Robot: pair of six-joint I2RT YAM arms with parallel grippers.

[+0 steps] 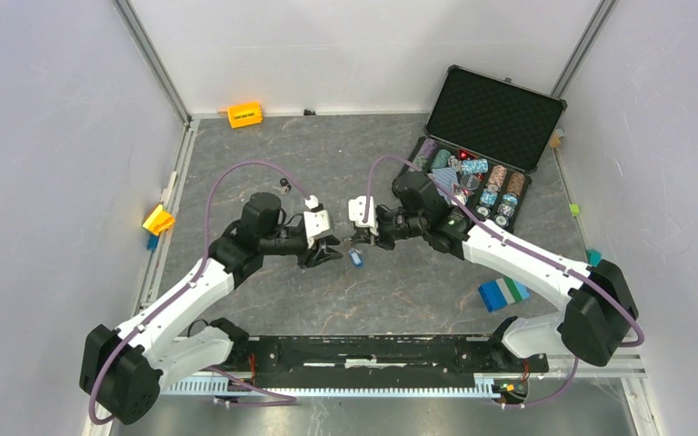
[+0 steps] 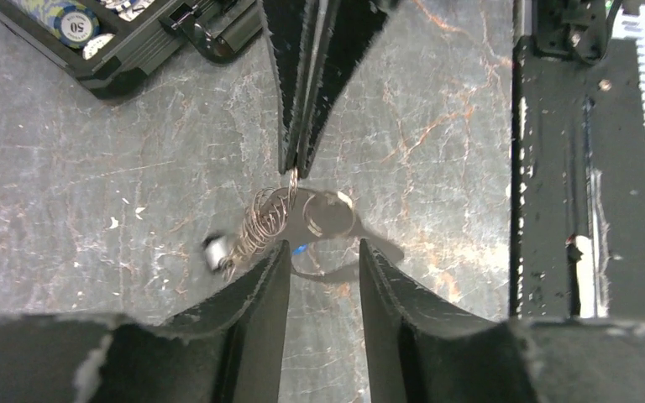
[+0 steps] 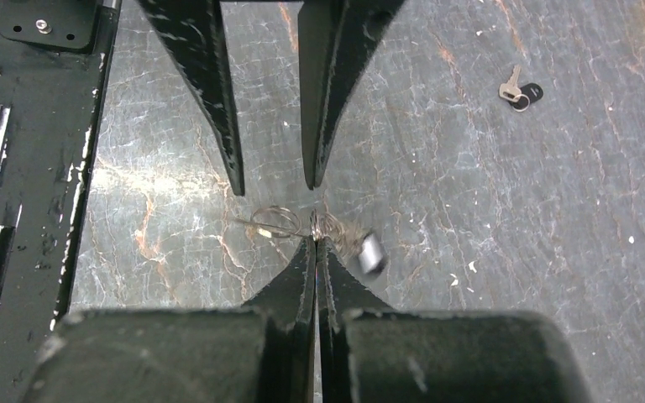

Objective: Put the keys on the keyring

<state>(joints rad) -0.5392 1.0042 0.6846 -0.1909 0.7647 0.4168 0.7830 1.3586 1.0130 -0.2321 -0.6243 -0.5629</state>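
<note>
Keyring (image 2: 306, 211) sits pinched by its wire in the right gripper (image 3: 315, 239), whose jaws are pressed together on it. The left gripper (image 2: 322, 245), just beside the keyring, stands apart and holds nothing. The blue key (image 1: 356, 259) tag shows right under the keyring (threaded or not, unclear); the black key (image 3: 521, 91) lies well away from it. Likely best: the right holds the keyring while the left closes on it to take it over.
</note>
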